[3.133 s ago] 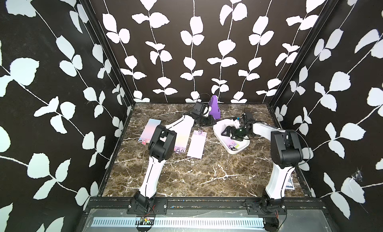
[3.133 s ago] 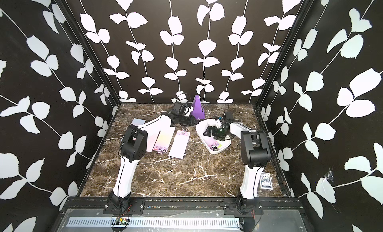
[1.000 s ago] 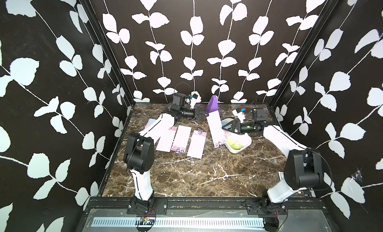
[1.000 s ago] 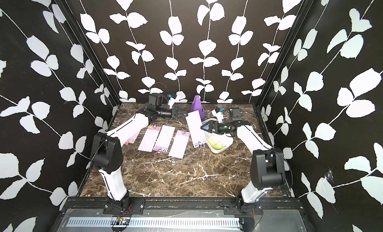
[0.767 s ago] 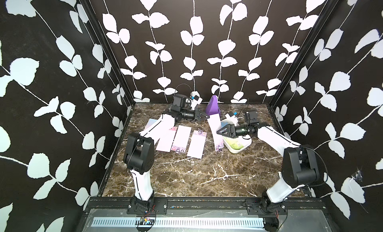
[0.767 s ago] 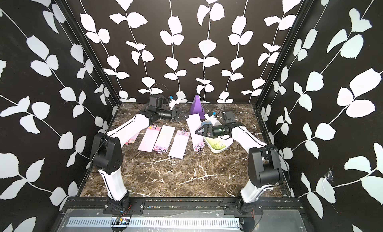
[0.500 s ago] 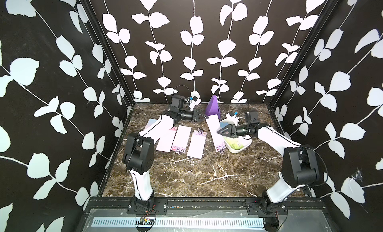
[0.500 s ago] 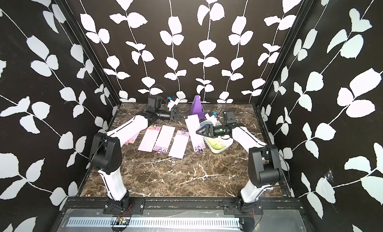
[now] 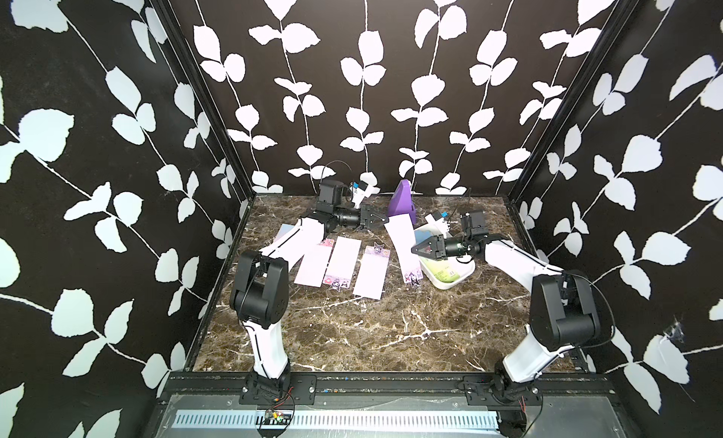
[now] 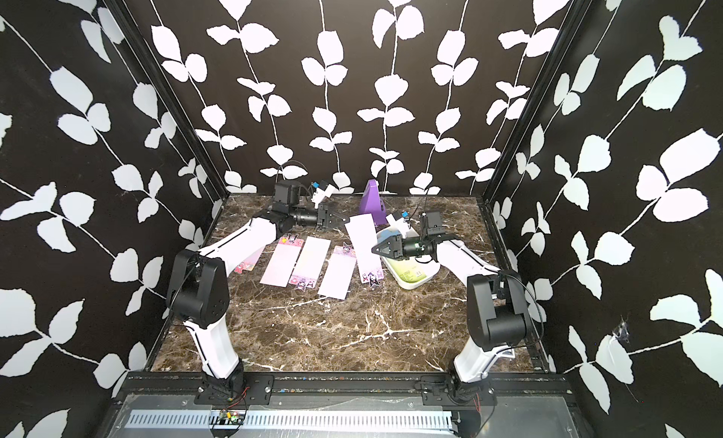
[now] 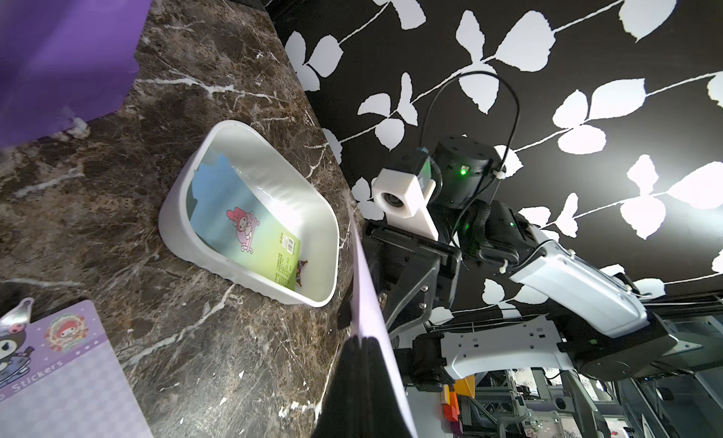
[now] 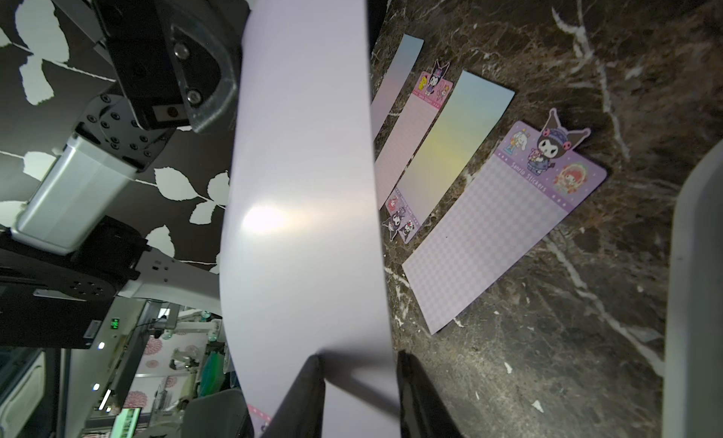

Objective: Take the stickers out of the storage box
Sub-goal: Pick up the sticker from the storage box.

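Dark marble desk [image 9: 352,338], black leaf-print walls [image 9: 352,103]. My left gripper [image 9: 382,221] has its fingers [image 11: 352,385] pressed together on the far end of a lilac sheet [image 9: 403,244]. The sheet slopes down beside the storage box [image 9: 454,284]; I can't tell if its cartoon end touches the desk. My right gripper [image 9: 417,249] is at the sheet's middle edge, fingers [image 12: 309,393] slightly spread either side of it, not clamped as far as I see. Other stickers [image 9: 339,262]: 3 side by side on the desk, a 4th partly under the left arm [image 9: 297,240], and 1 blue-green sheet [image 11: 250,228] flat in the box. Risks, my read: with 2 grippers on 1 glossy sheet, pulling in different directions would crease or tear it. A weak pinch lets it slip, and the hanging end could sweep the nearest laid sheet or nudge the box. The flat sheet in the box looks hard to get under. Left wrist view shows the box contents clearly; both top views give only a blue and a green patch there. Right wrist view shows the finger gap, too small in the top views. Purple pyramid [image 9: 401,199] stands at the back near the left gripper.
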